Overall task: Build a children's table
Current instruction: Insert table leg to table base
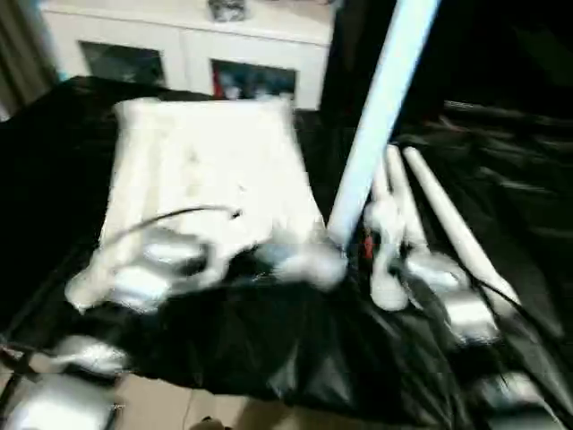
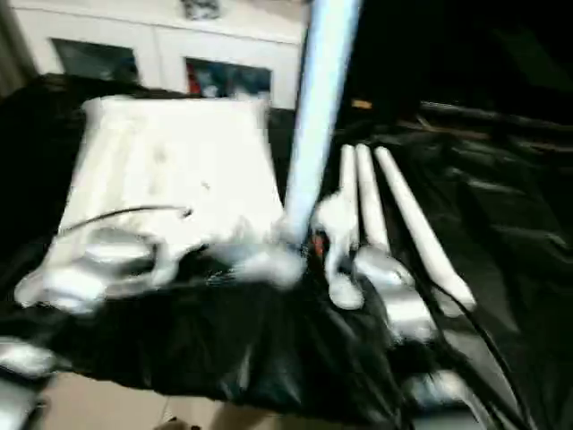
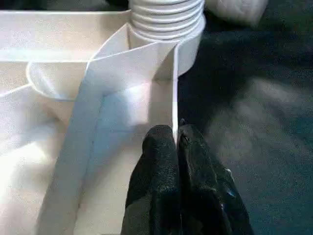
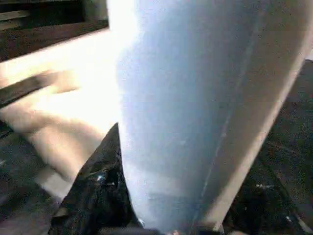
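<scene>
Head views: white ribbed plastic tabletop (image 1: 210,193) lying upside down on black sheeting (image 1: 269,345), one long white tapered tube leg (image 1: 380,116) standing at its near right corner socket, spare legs (image 1: 439,219) lying alongside. Left wrist: left gripper (image 3: 177,147) pinching tabletop's thin rim, fingers pressed together. Right wrist: right gripper (image 4: 161,205) clasping the upright leg, fingers spread around it.

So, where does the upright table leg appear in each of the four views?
Left eye view: the upright leg rises right of centre, from the tabletop's near right corner.
Right eye view: it stands near the centre.
Left wrist view: its threaded end meets the corner socket.
Right wrist view: its shaft, close up.
Shared landmark: the white tabletop.
</scene>
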Motion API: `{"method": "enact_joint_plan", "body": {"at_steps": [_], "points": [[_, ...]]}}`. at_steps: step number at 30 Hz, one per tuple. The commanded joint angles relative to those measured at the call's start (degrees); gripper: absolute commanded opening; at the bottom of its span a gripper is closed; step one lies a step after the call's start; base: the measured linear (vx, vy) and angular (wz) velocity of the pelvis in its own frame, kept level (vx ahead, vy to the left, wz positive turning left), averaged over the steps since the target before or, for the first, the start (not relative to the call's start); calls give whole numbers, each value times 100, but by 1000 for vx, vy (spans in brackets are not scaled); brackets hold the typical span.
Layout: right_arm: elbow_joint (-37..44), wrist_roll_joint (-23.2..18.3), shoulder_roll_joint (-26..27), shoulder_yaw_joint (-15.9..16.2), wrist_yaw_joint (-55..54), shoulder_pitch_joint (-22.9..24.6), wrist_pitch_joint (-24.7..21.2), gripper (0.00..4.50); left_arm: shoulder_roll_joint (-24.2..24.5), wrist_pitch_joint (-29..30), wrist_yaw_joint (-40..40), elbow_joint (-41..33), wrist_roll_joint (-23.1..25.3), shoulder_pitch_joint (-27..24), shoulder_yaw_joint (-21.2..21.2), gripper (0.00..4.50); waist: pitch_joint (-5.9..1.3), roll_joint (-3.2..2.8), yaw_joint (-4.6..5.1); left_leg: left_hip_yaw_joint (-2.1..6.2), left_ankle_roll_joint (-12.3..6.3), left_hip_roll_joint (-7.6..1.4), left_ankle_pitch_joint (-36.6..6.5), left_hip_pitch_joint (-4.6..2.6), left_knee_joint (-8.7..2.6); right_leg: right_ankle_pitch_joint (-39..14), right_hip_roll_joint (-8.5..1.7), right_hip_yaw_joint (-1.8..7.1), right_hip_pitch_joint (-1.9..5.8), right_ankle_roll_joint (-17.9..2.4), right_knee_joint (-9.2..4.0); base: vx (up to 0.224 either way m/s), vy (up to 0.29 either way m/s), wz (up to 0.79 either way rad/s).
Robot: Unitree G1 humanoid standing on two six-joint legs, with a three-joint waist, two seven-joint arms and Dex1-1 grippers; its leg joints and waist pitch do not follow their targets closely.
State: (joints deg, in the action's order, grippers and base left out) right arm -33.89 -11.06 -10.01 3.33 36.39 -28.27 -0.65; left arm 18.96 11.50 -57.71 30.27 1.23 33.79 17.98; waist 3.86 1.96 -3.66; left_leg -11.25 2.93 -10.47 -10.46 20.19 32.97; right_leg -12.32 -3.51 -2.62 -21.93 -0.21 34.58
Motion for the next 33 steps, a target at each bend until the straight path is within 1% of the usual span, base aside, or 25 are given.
{"method": "enact_joint_plan", "body": {"at_steps": [1, 2, 3, 4, 5, 6, 8, 10, 13, 15, 18, 19, 20, 21, 22, 23, 24, 25, 26, 27, 28, 29, 30, 32, 33], "points": [[-643, 264, 82, 119, -446, 176, -312, 189, -260, 124, 436, -274, -33, 110, -21, 0, -177, -13, 37, 294, 353, -328, -2683, -116, -520, -3238, -576, 258, 27, -739, -641, 0, 0, 0], [-738, 278, 127, 113, -561, 125, -319, 189, -374, 218, 618, -322, 20, 108, -21, 0, -181, -25, 35, 280, 266, -323, -2546, -122, -510, -3167, -585, 281, 20, -751, -652, 0, 0, 0], [-804, 297, 157, 122, -633, 93, -338, 189, -460, 302, 754, -357, 69, 104, -12, 0, -183, -23, 30, 263, 228, -323, -2476, -127, -506, -3097, -580, 292, 10, -772, -657, 0, 0, 0], [-904, 335, 199, 116, -714, 47, -330, 189, -549, 387, 893, -385, 128, 101, -8, 0, -182, -37, 23, 252, 180, -324, -2372, -130, -505, -2940, -570, 297, 11, -824, -658, 0, 0, 0], [-970, 294, 268, 73, -753, 11, -370, 189, -625, 422, 961, -412, 190, 84, 43, 0, -178, -36, 30, 245, 164, -326, -2333, -115, -512, -2849, -558, 299, 13, -843, -651, 0, 0, 0], [-1052, 288, 333, 43, -785, -32, -363, 189, -697, 481, 1015, -441, 226, 56, 76, 0, -178, -16, 21, 235, 128, -329, -2268, -113, -516, -2696, -550, 305, 11, -881, -638, 0, 0, 0], [-1147, 284, 397, 11, -803, -79, -347, 189, -742, 554, 1059, -487, 260, 24, 115, 0, -177, -16, 38, 238, 125, -335, -2262, -90, -525, -2601, -551, 309, 24, -915, -618, 0, 0, 0], [-1251, 282, 472, -7, -813, -128, -330, 189, -743, 636, 1086, -550, 346, -13, 206, 0, -174, -17, 35, 231, 123, -333, -2304, -97, -533, -2510, -541, 313, 12, -922, -624, 0, 0, 0], [-1278, 351, 493, 98, -805, -148, -415, 189, -662, 665, 1066, -576, 441, -47, 293, 0, -181, -9, 42, 230, 135, -330, -2329, -94, -538, -2461, -538, 316, 13, -910, -617, 0, 0, 0], [-1293, 408, 503, 156, -847, -167, -420, 189, -632, 690, 1053, -613, 461, -77, 292, 0, -171, -5, 45, 232, 149, -328, -2412, -106, -544, -2528, -534, 317, -2, -883, -630, 0, 0, 0], [-1379, 429, 538, 133, -799, -230, -326, 189, -598, 723, 1014, -662, 478, -100, 282, 0, -164, 12, 61, 249, 165, -326, -2570, -108, -551, -2864, -553, 319, -21, -784, -665, 0, 0, 0], [-1407, 429, 550, 110, -773, -261, -293, 224, -584, 735, 1002, -682, 478, -111, 277, 0, -158, 24, 67, 254, 164, -328, -2603, -110, -553, -2949, -555, 316, -29, -765, -671, 0, 0, 0], [-1403, 434, 553, 103, -750, -265, -261, 245, -573, 740, 999, -697, 480, -118, 279, 0, -156, 16, 67, 262, 171, -327, -2647, -121, -552, -3066, -559, 316, -40, -722, -687, 0, 0, 0], [-1381, 414, 561, 75, -697, -272, -219, 262, -548, 745, 986, -729, 481, -134, 283, 0, -161, 11, 68, 263, 175, -329, -2652, -124, -554, -3077, -561, 316, -42, -710, -690, 0, 0, 0], [-1360, 393, 566, 46, -642, -279, -185, 262, -521, 755, 966, -772, 482, -157, 284, 0, -158, 9, 76, 269, 176, -330, -2670, -116, -560, -3085, -556, 315, -44, -703, -695, 0, 0, 0], [-1339, 376, 565, 33, -596, -284, -160, 268, -499, 757, 948, -798, 478, -173, 281, 0, -176, 13, 69, 271, 183, -338, -2593, -98, -568, -2936, -563, 317, -22, -733, -682, 0, 0, 0], [-1311, 343, 557, 5, -536, -296, -139, 277, -458, 737, 919, -820, 480, -190, 283, 0, -177, 19, 73, 260, 169, -340, -2536, -87, -571, -2837, -555, 324, -20, -752, -676, 0, 0, 0], [-1286, 318, 542, -14, -472, -309, -124, 297, -415, 724, 884, -835, 472, -207, 277, 0, -183, 7, 67, 249, 152, -343, -2454, -89, -572, -2598, -536, 327, -22, -814, -649, 0, 0, 0], [-1269, 303, 532, -24, -436, -314, -117, 306, -388, 715, 862, -845, 466, -219, 273, 0, -184, 6, 67, 239, 142, -343, -2409, -88, -571, -2476, -531, 330, -20, -846, -641, 0, 0, 0], [-1255, 296, 517, -35, -389, -320, -69, 314, -352, 690, 841, -855, 468, -229, 270, 0, -189, 9, 64, 228, 125, -344, -2288, -72, -574, -2245, -527, 333, 1, -918, -614, 0, 0, 0], [-1215, 271, 481, -53, -316, -324, -53, 314, -291, 657, 796, -873, 456, -246, 252, 0, -195, 7, 60, 219, 113, -341, -2220, -67, -570, -2144, -529, 335, 12, -952, -607, 0, 0, 0], [-1170, 246, 444, -64, -211, -324, -22, 332, -218, 592, 728, -897, 452, -267, 246, 0, -211, 7, 51, 195, 56, -342, -2010, -60, -555, -1802, -525, 343, 36, -1057, -574, 0, 0, 0], [-1137, 228, 422, -62, -131, -318, -7, 342, -173, 525, 676, -910, 450, -279, 249, 0, -213, 10, 48, 189, 36, -339, -1928, -49, -552, -1702, -523, 341, 50, -1086, -564, 0, 0, 0], [-1081, 231, 362, -49, 3, -308, 24, 359, -89, 479, 614, -926, 451, -300, 234, 0, -249, 17, 19, 148, -80, -336, -1562, -50, -511, -1250, -516, 340, 78, -1202, -522, 0, 0, 0], [-999, 275, 290, 6, 109, -279, 77, 359, -13, 371, 503, -925, 426, -315, 228, 0, -260, 21, 14, 142, -115, -330, -1418, -36, -496, -1066, -513, 341, 96, -1243, -494, 0, 0, 0]]}}
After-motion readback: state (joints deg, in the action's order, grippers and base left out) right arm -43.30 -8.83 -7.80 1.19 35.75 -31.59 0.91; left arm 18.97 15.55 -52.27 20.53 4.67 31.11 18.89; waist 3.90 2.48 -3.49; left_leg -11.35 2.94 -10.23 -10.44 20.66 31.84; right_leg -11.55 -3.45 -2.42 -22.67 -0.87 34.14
